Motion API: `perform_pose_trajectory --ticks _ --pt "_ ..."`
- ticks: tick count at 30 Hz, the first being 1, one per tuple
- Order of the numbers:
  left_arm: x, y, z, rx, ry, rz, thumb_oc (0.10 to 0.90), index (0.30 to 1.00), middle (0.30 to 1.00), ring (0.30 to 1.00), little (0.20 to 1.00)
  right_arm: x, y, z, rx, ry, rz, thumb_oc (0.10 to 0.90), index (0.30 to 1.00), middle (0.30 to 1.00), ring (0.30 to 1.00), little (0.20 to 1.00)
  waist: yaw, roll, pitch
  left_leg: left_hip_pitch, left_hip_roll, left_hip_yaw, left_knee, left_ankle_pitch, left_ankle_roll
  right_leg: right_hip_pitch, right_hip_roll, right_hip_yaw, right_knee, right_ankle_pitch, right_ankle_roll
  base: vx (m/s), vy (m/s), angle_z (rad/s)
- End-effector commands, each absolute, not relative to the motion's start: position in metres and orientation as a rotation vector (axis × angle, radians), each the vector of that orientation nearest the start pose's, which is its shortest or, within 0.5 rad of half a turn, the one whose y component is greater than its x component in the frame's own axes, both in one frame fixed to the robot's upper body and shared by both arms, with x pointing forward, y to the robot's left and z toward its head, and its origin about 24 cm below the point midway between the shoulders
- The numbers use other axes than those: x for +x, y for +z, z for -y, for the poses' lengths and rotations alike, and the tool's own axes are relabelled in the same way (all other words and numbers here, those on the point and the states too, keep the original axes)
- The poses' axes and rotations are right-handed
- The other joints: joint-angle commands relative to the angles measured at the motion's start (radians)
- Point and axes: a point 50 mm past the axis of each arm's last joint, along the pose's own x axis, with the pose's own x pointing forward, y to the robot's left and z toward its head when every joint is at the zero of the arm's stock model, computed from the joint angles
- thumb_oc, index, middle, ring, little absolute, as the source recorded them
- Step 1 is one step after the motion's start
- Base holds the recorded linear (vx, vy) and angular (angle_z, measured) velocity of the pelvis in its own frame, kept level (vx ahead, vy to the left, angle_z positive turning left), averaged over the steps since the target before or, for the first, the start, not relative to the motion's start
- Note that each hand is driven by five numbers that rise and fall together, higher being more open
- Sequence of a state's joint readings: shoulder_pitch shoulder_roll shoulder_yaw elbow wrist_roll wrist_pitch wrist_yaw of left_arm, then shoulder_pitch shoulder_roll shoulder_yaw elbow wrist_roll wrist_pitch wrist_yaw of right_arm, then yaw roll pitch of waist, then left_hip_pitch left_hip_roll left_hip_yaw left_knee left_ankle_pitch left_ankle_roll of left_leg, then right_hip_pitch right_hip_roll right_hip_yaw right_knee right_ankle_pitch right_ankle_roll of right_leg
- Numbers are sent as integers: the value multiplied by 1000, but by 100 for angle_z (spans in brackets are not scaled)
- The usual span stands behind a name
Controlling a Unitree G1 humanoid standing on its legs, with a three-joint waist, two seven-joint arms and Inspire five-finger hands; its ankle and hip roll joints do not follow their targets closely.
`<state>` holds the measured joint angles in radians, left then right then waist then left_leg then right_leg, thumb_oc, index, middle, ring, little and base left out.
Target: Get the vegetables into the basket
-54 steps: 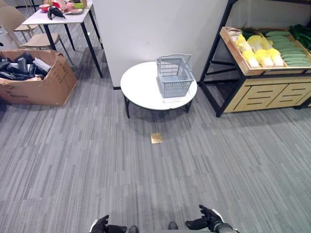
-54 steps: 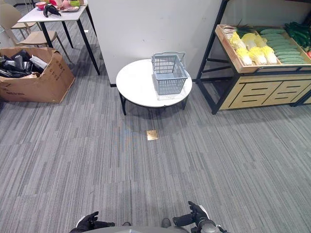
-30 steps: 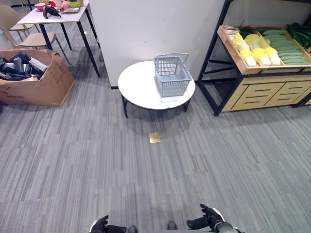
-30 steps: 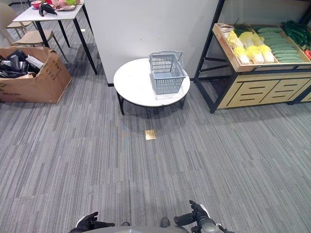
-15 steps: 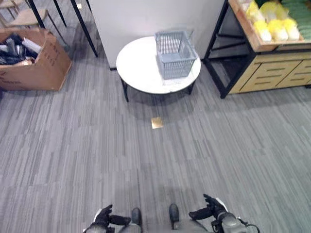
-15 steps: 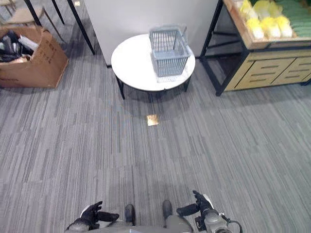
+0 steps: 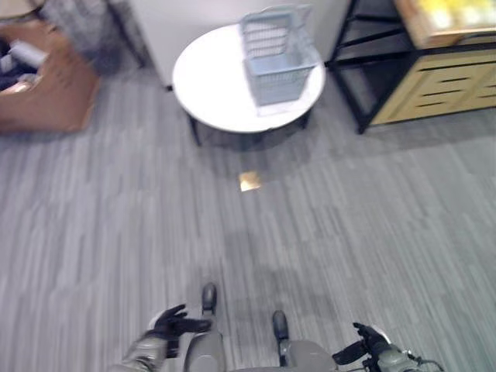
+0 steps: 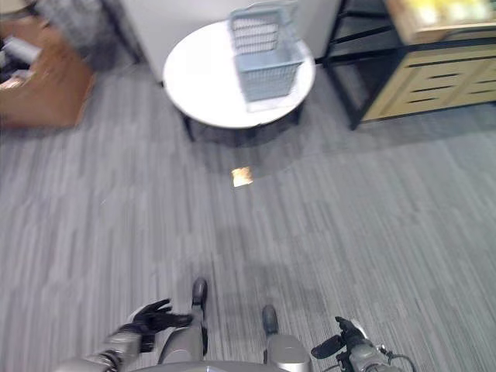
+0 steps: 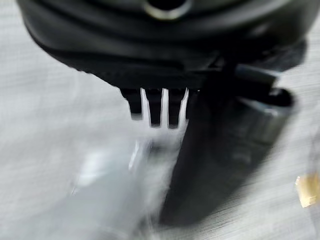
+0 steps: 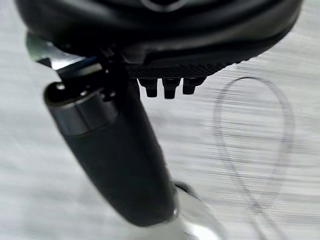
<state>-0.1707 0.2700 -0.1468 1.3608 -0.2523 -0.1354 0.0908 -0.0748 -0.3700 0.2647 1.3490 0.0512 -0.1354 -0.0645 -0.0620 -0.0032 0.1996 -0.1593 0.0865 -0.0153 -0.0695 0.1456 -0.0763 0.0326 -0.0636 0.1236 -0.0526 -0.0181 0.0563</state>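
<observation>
Left eye view: basket (image 7: 277,58) on round table (image 7: 213,89) — left hand (image 7: 172,322), right hand (image 7: 364,346) both loose, empty.

- The left robot hand (image 7: 172,321) is seen low at the near edge of the head views, on the left side, at the end of a silver-grey forearm.
- Its fingers are held spread and loosely extended; nothing is held in it.
- In the left wrist view, the fingertips (image 9: 153,106) are seen as a short straight row below the dark bulk of the hand.
- The right robot hand (image 7: 364,346) is seen low at the near edge, on the right side.
- Its thumb is extended sideways, the fingers are relaxed, and nothing is grasped.
- In the right wrist view, the fingertips (image 10: 167,88) project in a short row, with the thumb standing out beside them.
- The two hands are held well apart.
</observation>
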Motion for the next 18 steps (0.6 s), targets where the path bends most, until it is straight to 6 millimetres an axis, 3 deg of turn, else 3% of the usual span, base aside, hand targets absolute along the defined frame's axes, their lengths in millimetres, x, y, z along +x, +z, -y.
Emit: perform_pose_trajectory --ticks 1,4,5,8,10,11,13,15,18 --pt "122 -151 -247 229 215 -1089 900 1000 1000 1000 1000 86 -158 252 -455 17 -1207 900 1000 1000 1000 1000 9 -79 -58 -81 -9 45 140 -76 25 -43 -117 10 153 34 121 152 221 -26" --pt "124 -151 -243 233 188 -1084 900 1000 1000 1000 1000 93 -159 242 -452 48 -1184 900 1000 1000 1000 1000 12 -94 -59 -79 -30 66 164 -115 53 -74 -143 23 215 130 132 119 240 -19" --pt "128 -149 -243 233 183 -1068 900 1000 1000 1000 1000 107 -157 237 -456 62 -1137 900 1000 1000 1000 1000 12 -91 -38 -65 -36 79 166 -130 72 -128 -149 6 300 212 129 81 354 -14" --pt "130 -149 -242 229 172 -1062 900 1000 1000 1000 1000 120 -153 231 -446 69 -1086 900 1000 1000 1000 1000 11 -69 -19 -24 -44 89 156 -153 92 -184 -143 -44 411 223 115 107 282 -19" --pt "130 -149 -241 219 170 -1063 900 1000 1000 1000 1000 128 -151 227 -449 84 -1054 900 1000 1000 1000 1000 4 -68 -7 19 -54 103 143 -170 101 -229 -146 -87 417 231 107 184 204 -22" --pt "130 -148 -243 215 176 -1061 900 1000 1000 1000 1000 138 -148 225 -448 92 -1019 900 1000 1000 1000 1000 -2 -68 5 46 -62 113 131 -180 103 -273 -131 -133 374 206 107 220 145 -37" --pt "131 -149 -241 209 173 -1060 900 1000 1000 1000 1000 142 -147 222 -450 98 -1003 900 1000 1000 1000 1000 -12 -70 21 74 -70 111 127 -200 99 -307 -124 -162 291 188 114 216 49 -34" --pt "128 -151 -238 208 165 -1072 900 1000 1000 1000 1000 146 -145 222 -454 101 -992 900 1000 1000 1000 1000 -30 -75 33 116 -79 96 135 -237 91 -338 -134 -178 150 217 134 320 -58 20" --pt "124 -152 -239 207 175 -1086 900 1000 1000 1000 1000 142 -146 227 -462 89 -1008 900 1000 1000 1000 1000 -48 -75 31 166 -84 71 140 -270 79 -362 -129 -161 67 244 145 310 -84 40"
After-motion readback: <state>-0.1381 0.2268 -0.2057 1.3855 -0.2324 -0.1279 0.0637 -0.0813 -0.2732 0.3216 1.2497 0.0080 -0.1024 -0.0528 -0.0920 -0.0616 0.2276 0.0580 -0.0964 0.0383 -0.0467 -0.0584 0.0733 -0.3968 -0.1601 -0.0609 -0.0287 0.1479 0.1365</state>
